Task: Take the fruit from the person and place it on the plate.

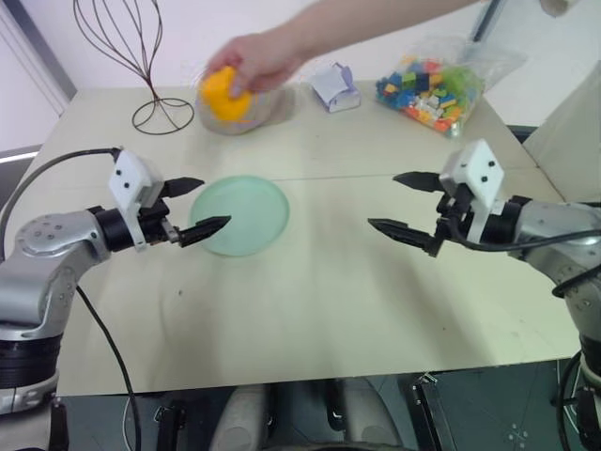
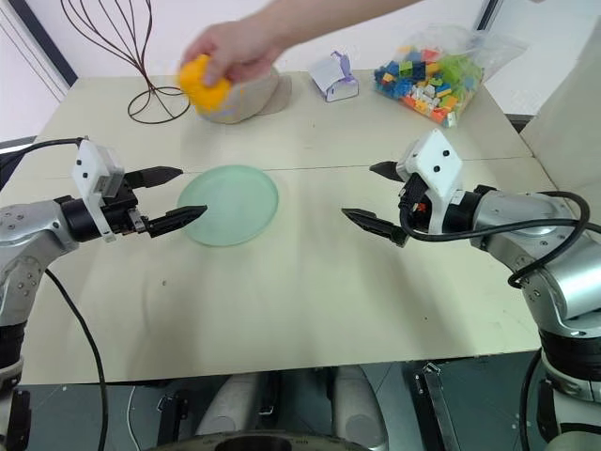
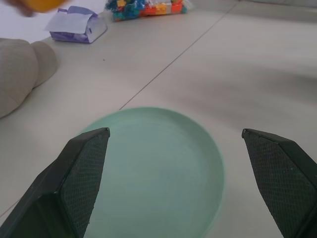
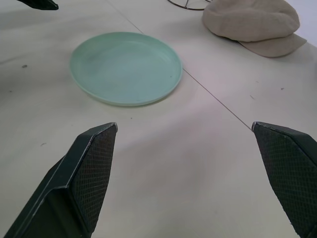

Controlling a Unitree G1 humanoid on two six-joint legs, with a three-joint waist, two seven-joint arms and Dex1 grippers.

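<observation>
Fruit in the person's hand above the far table; both our grippers spread and empty.

We see the person's hand (image 1: 254, 58) reaching in from the far side, fingers wrapped over the orange-yellow fruit (image 1: 225, 94), which is held above the beige flat cap (image 4: 255, 22) at the back of the table (image 1: 329, 310). The pale mint-green plate (image 1: 246, 214) lies flat and bare on the table, well short of the fruit. Our left gripper (image 1: 195, 207) hangs just beside the plate's near-left rim, fingers spread wide, grasping nothing. Our right gripper (image 1: 406, 207) hangs over bare table well to the plate's right, fingers likewise spread and empty. Behind: a wire stand (image 1: 141, 56), a small folded purple-and-white box (image 1: 335, 86), and a bag of multicoloured toy bricks (image 1: 437, 85).
</observation>
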